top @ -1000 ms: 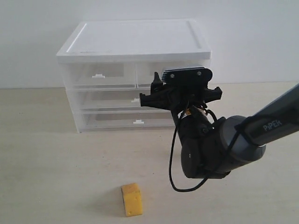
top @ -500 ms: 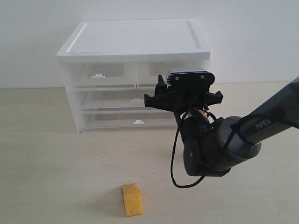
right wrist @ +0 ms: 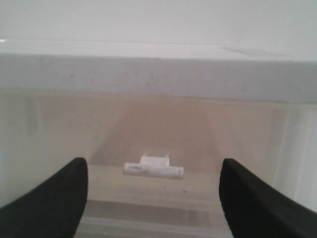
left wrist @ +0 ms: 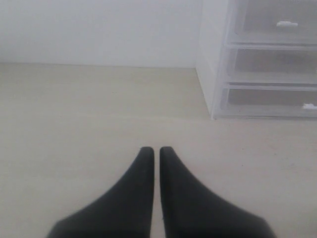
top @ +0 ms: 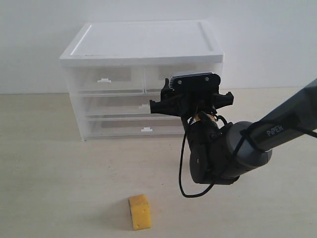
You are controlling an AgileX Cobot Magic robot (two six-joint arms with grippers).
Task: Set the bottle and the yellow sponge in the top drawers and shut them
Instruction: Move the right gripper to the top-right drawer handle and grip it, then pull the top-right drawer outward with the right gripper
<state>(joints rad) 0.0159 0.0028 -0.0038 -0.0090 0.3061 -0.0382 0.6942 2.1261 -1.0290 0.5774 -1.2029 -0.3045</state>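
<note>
In the exterior view, a white-topped plastic cabinet (top: 143, 42) with see-through drawers stands at the back of a pale table (top: 49, 173), against a white wall (top: 267, 29). The top left drawer (top: 116, 79) sits flush in its slot, its white tab (top: 104, 80) facing out. The black right arm (top: 223, 153) reaches in from the right and is raised in front of the top right drawer (top: 156, 75), hiding most of it. From this side I cannot tell how its jaws stand. The yellow sponge (top: 139, 212) lies alone on the table, near the front edge and well apart from both the arm and the cabinet. In the left wrist view, the left gripper (left wrist: 156, 151) has its two dark fingers pressed together with nothing between them. It is over bare table, with a corner of the cabinet and its stacked drawer fronts (left wrist: 270, 96) off to one side. In the right wrist view, the right gripper (right wrist: 153, 166) is spread wide and empty. One dark finger (right wrist: 54, 198) shows on either side of the small white handle (right wrist: 153, 168) of the top right drawer, just under the cabinet's white lid (right wrist: 158, 72), and neither finger touches the handle.
</note>
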